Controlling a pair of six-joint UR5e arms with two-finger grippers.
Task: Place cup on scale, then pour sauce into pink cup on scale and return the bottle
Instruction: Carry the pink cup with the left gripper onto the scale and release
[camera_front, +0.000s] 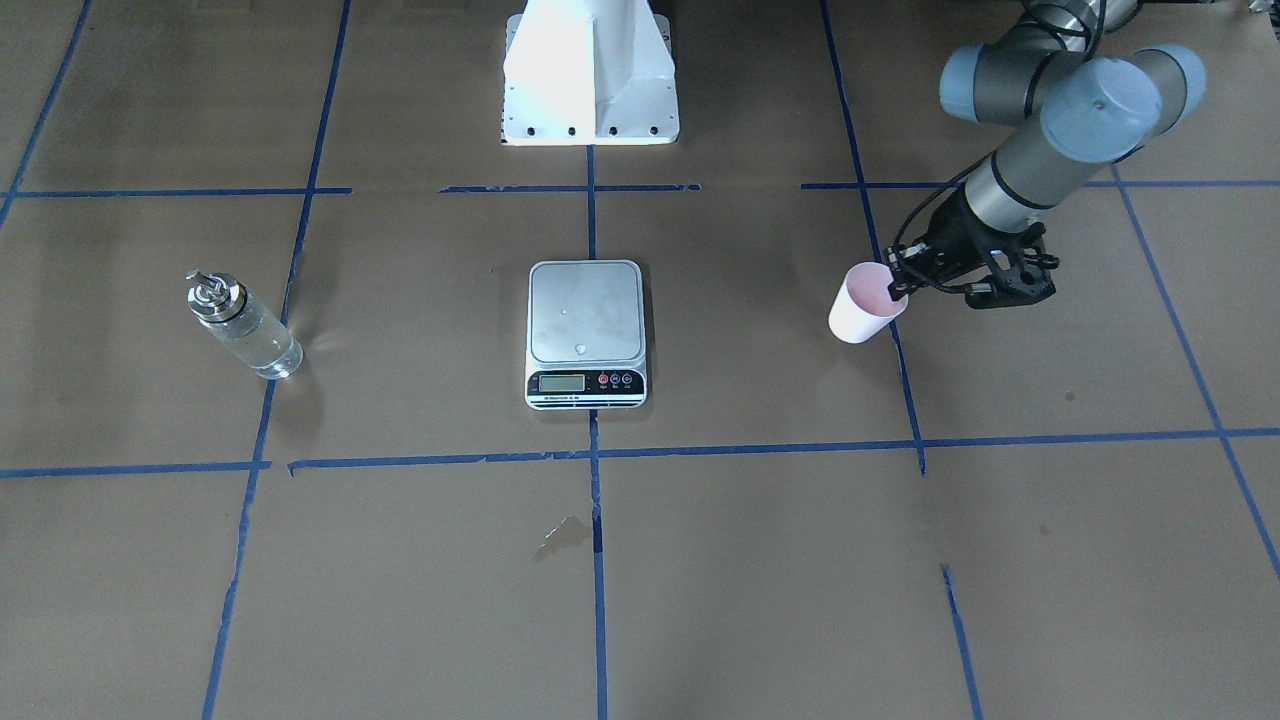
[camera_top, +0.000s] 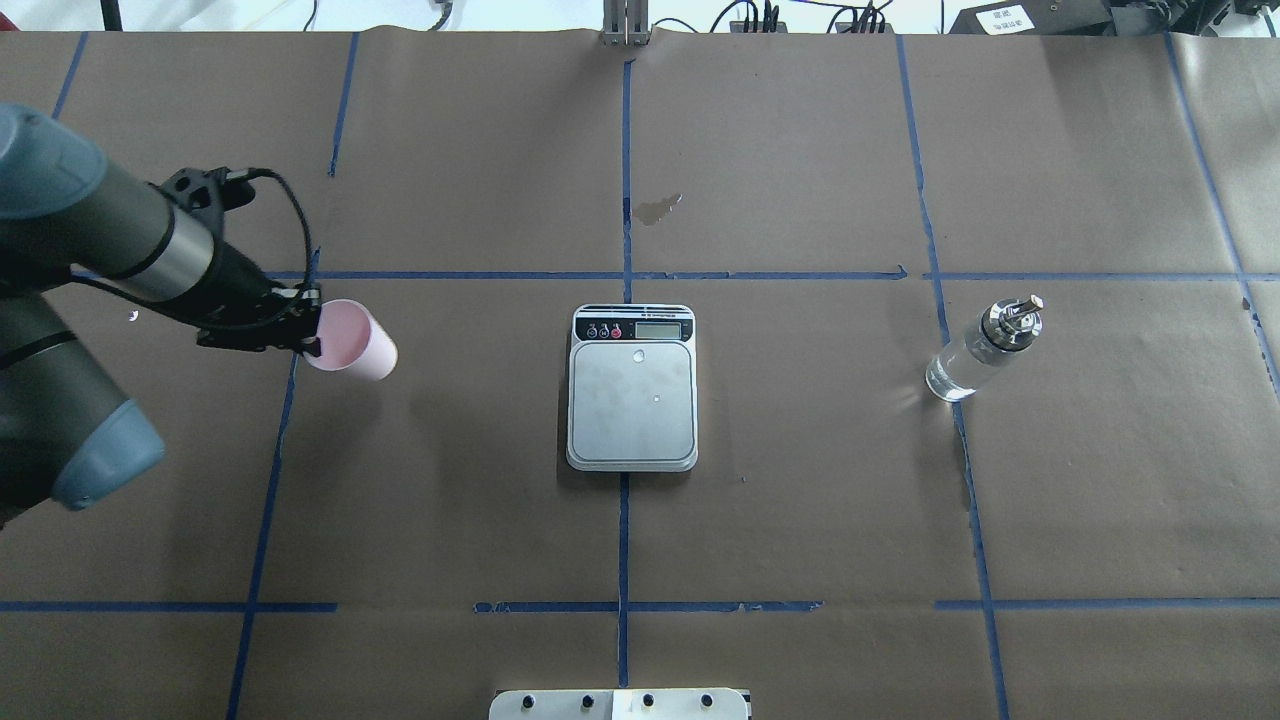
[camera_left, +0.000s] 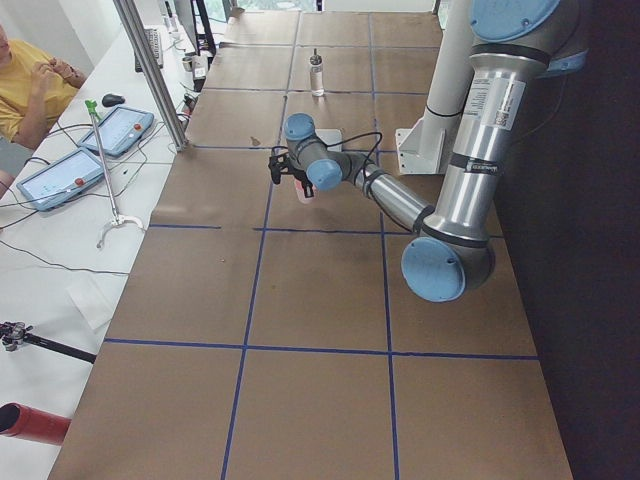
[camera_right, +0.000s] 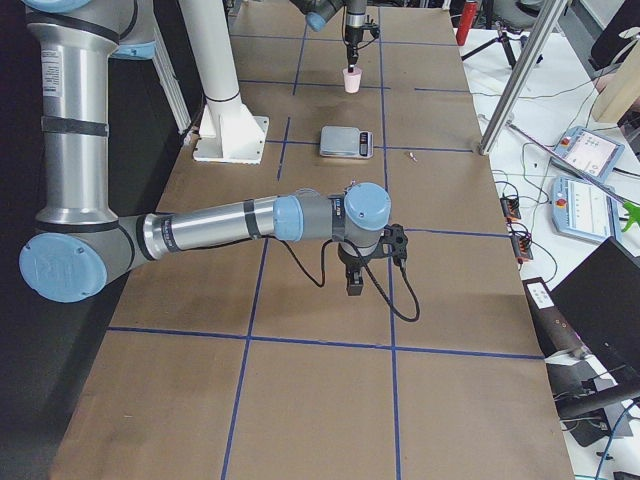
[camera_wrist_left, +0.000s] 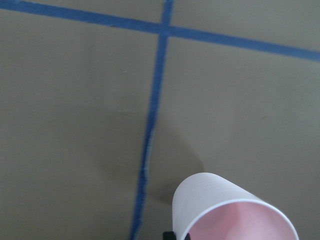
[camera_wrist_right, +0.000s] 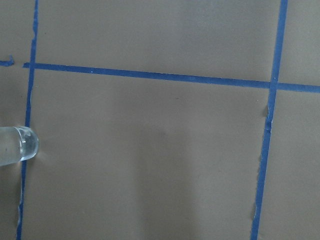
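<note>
Brown paper gridded with blue tape (camera_front: 760, 448) covers the table (camera_front: 400, 580). The left gripper (camera_front: 897, 284) is clamped on the rim of the pink cup (camera_front: 860, 310), well apart from the central scale (camera_front: 585, 315). The right gripper (camera_right: 354, 282) is open. To the scale's right the bottle (camera_front: 245, 328) stands upright, with clear sauce (camera_front: 265, 352) inside.

Bare counter (camera_top: 480, 430) lies either side of the scale (camera_top: 632, 400). Well to its left the cup is held in the air (camera_top: 352, 340), the left gripper (camera_top: 314, 346) at its rim; well to its right stands the bottle (camera_top: 982, 352).
</note>
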